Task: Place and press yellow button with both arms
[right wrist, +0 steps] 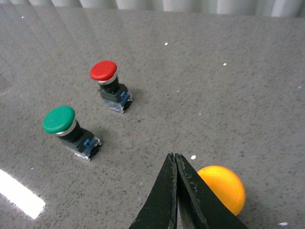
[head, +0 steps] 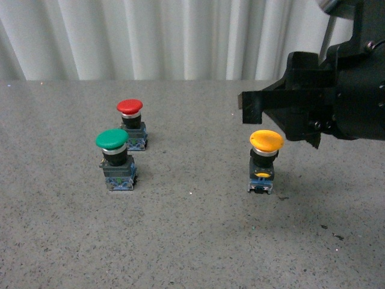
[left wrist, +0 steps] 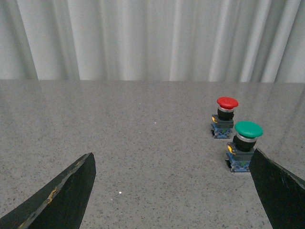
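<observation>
A grey, finely speckled, faintly glossy table (head: 180, 241) runs back to a white curtain (head: 180, 36) hanging in soft vertical folds. Three small push buttons stand upright on it, each a smooth domed mushroom cap over a black collar and a blocky grey-blue base. The yellow button (head: 265, 159) stands alone on the right of the front view, a yellow tab on its base. The green button (head: 114, 158) and the red button (head: 131, 123) stand close together on the left, well apart from it, red behind green. The right gripper (right wrist: 174, 160), bulky and matt black, hangs just above and to the right of the yellow cap; its two thin, scuffed fingers (right wrist: 161, 202) are pressed flat together with nothing between them; they do not touch the cap. The left gripper (left wrist: 171, 152), seen only from its own wrist camera, is spread wide, its worn black fingers (left wrist: 66, 195) far apart and gripping nothing.
</observation>
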Available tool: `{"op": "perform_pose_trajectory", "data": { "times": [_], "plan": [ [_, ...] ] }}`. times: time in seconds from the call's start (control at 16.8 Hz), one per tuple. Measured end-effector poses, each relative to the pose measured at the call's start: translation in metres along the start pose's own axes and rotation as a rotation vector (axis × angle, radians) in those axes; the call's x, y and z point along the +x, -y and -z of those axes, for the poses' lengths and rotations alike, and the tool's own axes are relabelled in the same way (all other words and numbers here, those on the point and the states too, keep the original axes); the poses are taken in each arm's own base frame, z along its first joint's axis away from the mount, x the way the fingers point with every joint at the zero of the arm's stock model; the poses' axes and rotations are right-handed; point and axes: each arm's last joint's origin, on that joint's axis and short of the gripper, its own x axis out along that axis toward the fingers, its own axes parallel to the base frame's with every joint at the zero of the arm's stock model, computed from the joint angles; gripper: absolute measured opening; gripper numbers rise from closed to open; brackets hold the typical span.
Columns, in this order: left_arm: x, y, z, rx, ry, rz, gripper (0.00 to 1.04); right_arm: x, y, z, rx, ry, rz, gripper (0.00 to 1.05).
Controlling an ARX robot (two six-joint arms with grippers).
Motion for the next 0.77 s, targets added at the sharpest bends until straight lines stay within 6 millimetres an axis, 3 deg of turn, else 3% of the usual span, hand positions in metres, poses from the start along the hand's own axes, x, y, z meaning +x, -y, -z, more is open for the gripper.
{"op": "perform_pose_trajectory", "data": {
  "times": [0.24,0.54,0.77],
  "plan": [
    [0.000,0.000,0.000,0.000,0.000,0.000,0.98,0.016,0.006,0.018,0.047,-0.063,-0.003,0.02],
    [0.000,0.000,0.000,0.000,0.000,0.000,0.98,0.018,0.017,0.006,0.075,-0.025,0.024,0.02],
    [0.000,0.000,0.000,0.000,0.000,0.000,0.98,0.025,0.022,0.015,0.101,-0.064,0.036,0.02]
  ]
}}
